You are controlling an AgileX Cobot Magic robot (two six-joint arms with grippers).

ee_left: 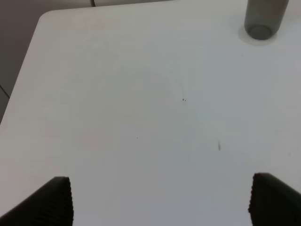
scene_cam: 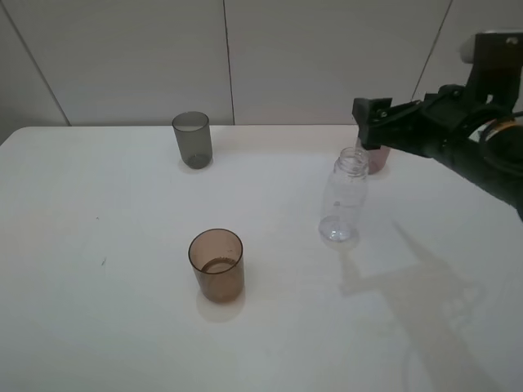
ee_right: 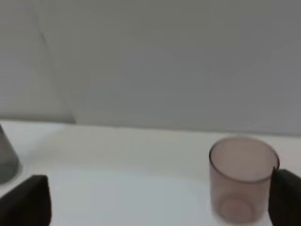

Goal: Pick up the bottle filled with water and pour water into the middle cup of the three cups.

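Note:
The clear bottle (scene_cam: 344,196) stands upright and uncapped on the white table (scene_cam: 98,327), right of centre. The amber-brown middle cup (scene_cam: 216,265) stands in front and to its left, with a darker band low inside. The smoky grey cup (scene_cam: 192,140) is at the back left and also shows in the left wrist view (ee_left: 265,18). The pinkish-mauve cup (scene_cam: 377,160) stands behind the bottle, partly hidden by my right gripper (scene_cam: 369,122), which hovers open and empty just above the bottle's neck. The right wrist view shows the pinkish cup (ee_right: 242,178) between its spread fingers (ee_right: 28,200). My left gripper (ee_left: 160,200) is open over bare table.
A pale panelled wall (scene_cam: 310,57) runs behind the table. The table's rounded back left corner (ee_left: 44,16) shows in the left wrist view. The right arm (scene_cam: 482,139) reaches in from the right edge.

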